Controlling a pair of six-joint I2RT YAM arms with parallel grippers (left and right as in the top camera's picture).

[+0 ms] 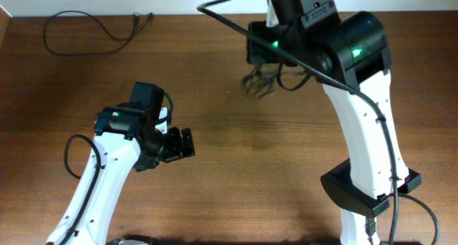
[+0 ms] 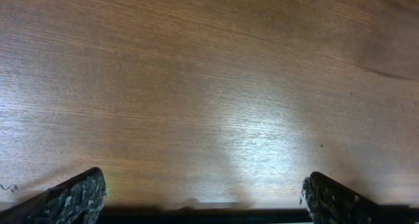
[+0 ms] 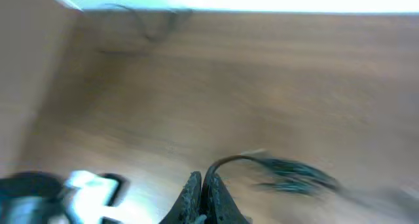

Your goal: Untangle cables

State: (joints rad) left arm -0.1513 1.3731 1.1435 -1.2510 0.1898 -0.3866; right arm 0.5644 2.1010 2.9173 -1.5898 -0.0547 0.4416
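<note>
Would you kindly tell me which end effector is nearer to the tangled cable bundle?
Right. The right end effector is shut on a cord of the tangled cable bundle; the left end effector is open over bare table, well apart from it.

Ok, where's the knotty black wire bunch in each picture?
Overhead: the cable tangle shows blurred near the top middle, under the right arm.
Left wrist: not in it; only the table and the open left gripper.
Right wrist: low, right of centre, one strand running into the shut right gripper.
Shared landmark: the loose cord by the far edge, top left overhead, upper left in right wrist.
</note>
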